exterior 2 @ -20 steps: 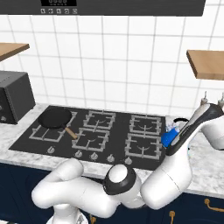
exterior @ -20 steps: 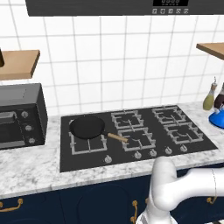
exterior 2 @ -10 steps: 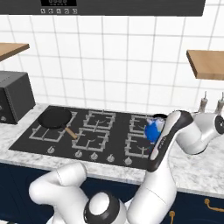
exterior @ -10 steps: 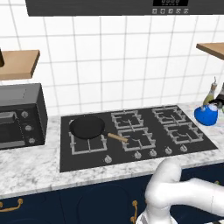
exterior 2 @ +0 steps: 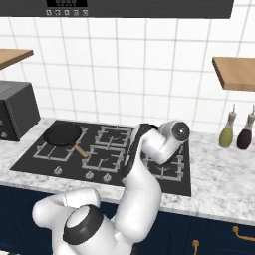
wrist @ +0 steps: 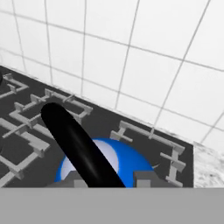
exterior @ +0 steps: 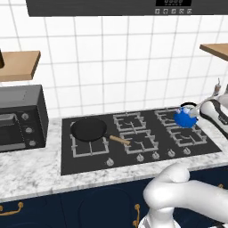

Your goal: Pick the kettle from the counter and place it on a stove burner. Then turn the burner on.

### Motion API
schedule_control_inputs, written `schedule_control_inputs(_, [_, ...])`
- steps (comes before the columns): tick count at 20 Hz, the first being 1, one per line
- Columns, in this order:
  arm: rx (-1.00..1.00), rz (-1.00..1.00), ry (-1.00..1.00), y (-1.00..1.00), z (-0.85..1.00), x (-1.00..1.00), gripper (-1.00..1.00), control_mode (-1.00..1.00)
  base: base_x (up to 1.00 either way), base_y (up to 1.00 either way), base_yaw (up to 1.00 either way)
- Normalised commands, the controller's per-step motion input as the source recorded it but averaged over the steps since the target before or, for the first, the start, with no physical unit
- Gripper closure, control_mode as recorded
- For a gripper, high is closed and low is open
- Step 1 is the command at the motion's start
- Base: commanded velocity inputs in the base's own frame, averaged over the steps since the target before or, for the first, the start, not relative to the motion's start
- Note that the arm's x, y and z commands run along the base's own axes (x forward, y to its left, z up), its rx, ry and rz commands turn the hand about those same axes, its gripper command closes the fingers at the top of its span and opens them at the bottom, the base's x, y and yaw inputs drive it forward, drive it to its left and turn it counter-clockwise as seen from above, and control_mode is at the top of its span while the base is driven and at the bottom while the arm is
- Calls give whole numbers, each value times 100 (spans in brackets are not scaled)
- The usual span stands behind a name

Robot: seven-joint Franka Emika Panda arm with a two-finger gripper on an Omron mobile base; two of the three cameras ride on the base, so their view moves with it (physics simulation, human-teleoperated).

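Carried in from the counter's right end, the kettle [exterior: 185, 117] has moved leftward and now hangs over the cooktop's back-right burner [exterior: 174, 116], where earlier it sat out past the cooktop's right edge. In the hand view the claw [wrist: 107, 177] is pinched nearly shut on the black handle [wrist: 78, 144], which runs up diagonally between its fingertips, with the blue body and pale lid directly below. Holding it by the arched handle lets the kettle hang upright and clear of the wire grates beneath. Whether its base already touches the grate cannot be told; it looks just above it. The pan [exterior: 89, 129] sits on the cooktop's left burner, well apart from the kettle, so the back-right spot seems a sensible free choice. The knobs [exterior: 155, 156] line the cooktop's front edge, unobstructed for the later turn. Two bottles [exterior 2: 235, 132] stand on the counter right of the cooktop.
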Motion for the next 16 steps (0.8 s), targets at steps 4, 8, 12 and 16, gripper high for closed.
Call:
schedule_control_inputs(4, [0,0,10,0,-4,22,100,-100,0,0,0])
schedule_control_inputs(8, [0,-1,18,-33,-42,32,100,-100,0,0,0])
schedule_control_inputs(12, [0,-3,15,-72,-30,24,100,-100,0,0,0])
schedule_control_inputs(16, [0,-1,9,-61,-29,17,100,-100,0,0,0])
